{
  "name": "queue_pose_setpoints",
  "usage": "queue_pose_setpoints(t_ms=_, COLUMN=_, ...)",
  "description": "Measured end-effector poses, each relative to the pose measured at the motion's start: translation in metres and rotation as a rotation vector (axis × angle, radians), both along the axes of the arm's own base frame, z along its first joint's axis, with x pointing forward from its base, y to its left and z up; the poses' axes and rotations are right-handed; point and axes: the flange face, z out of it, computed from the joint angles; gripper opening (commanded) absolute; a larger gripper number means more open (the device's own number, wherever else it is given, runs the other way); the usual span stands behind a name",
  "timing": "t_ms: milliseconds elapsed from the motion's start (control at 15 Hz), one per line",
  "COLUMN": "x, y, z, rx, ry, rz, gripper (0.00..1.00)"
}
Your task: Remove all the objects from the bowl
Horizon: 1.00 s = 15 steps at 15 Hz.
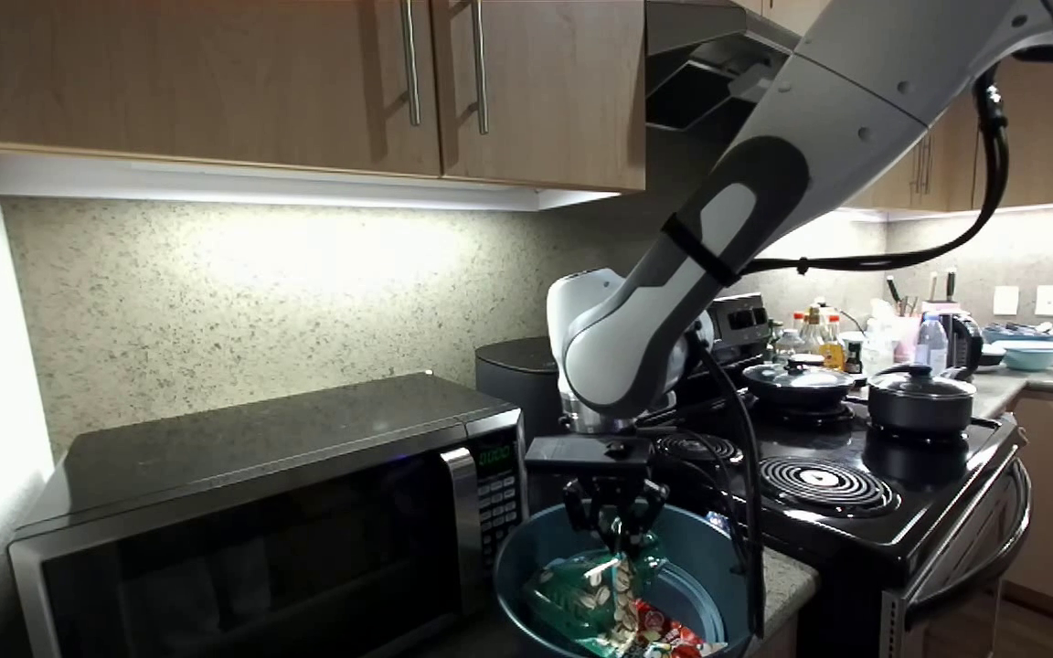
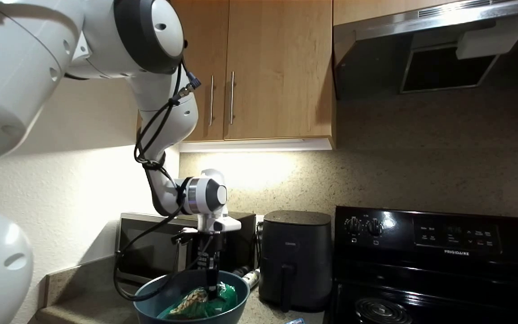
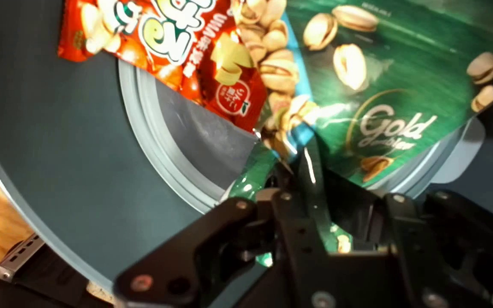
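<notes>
pincer (image 3: 310,184) clamped on green pistachio packet (image 3: 387,72) inside blue bowl (image 3: 58,128); red packet (image 3: 233,94) seen just beside it; bowl placed near microwave (image 1: 261,512).

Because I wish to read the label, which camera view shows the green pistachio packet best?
The wrist view: the green pistachio packet appears large there, with "Gold" readable. Both exterior views show it smaller, inside the blue bowl, without readable lettering.

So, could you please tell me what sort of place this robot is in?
A kitchen, probably a home one: the microwave, coil-burner stove and wood-toned wall cabinets suggest it.
</notes>
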Motion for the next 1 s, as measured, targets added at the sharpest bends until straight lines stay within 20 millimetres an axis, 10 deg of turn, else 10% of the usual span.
queue_pose_setpoints(t_ms=1000, x=-0.084, y=-0.138, z=0.145, rx=-0.035, ry=-0.259, rz=-0.497, gripper=0.12)
